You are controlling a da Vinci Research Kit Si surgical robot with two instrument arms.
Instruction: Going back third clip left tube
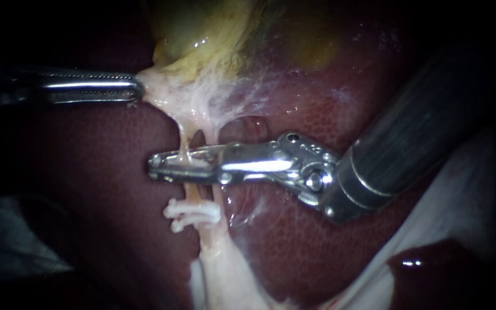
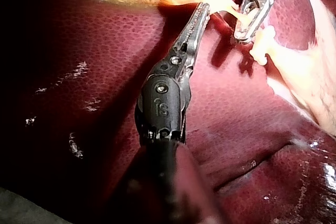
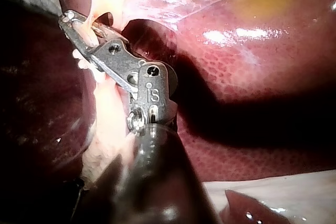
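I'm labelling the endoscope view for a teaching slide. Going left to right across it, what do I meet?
Left instrument gripping pale tissue → white clips on the tube → wrist joint → dark shaft of the right instrument → white sheet.

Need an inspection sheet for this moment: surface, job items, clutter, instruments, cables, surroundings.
Surface: liver, dark red and wet, with the gallbladder above it.
Job's things: tube runs down from pale tissue; white clips sit on it just below the right instrument.
Clutter: nothing seen.
Instruments: left instrument has its jaws shut on the pale tissue, which looks stretched. Right instrument shows a gap between its jaws, and the tube crosses that gap.
Cables: nothing seen.
Surroundings: pale sheet beside the liver; the rest is dark.
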